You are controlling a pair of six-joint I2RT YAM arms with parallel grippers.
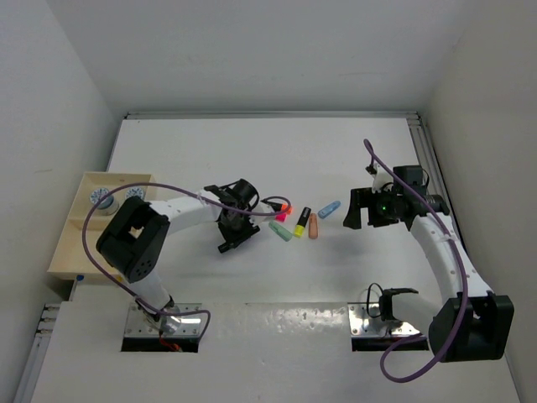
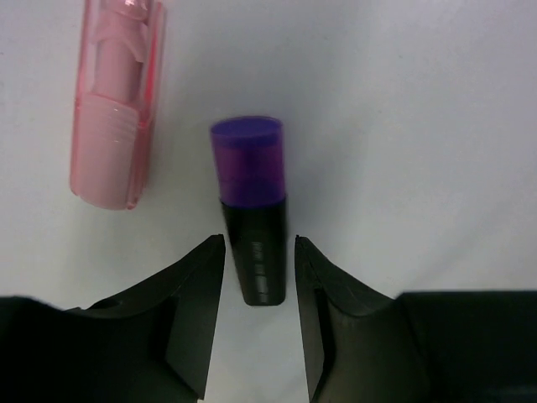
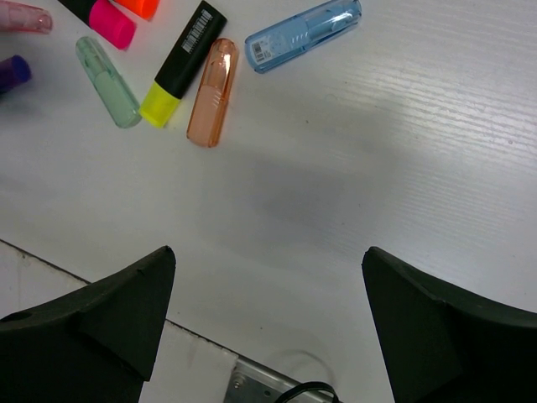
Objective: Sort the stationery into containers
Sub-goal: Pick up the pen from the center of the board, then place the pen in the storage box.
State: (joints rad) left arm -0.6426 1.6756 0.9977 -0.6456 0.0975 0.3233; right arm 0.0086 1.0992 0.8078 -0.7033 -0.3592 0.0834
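A purple-capped black highlighter [image 2: 252,218] lies on the white table, and my left gripper [image 2: 259,245] is part open around its black end. A pink stub [image 2: 113,109] lies just left of it. Seen from above, the left gripper [image 1: 245,231] is low over the table, left of the pile. The right wrist view shows the rest of the stationery: a pink highlighter [image 3: 109,23], an orange one [image 3: 141,7], a green stub [image 3: 109,81], a yellow highlighter [image 3: 180,63], a salmon stub [image 3: 212,92] and a blue stub [image 3: 304,34]. My right gripper [image 3: 268,260] hovers open and empty. The wooden tray [image 1: 63,252] sits far left.
Two patterned rolls [image 1: 101,198] [image 1: 134,195] sit in the tray's far compartments. A metal rail [image 1: 426,159] runs along the table's right edge. Arm base plates [image 1: 164,323] [image 1: 382,323] and purple cables [image 1: 394,361] lie along the near edge. White walls close in the table.
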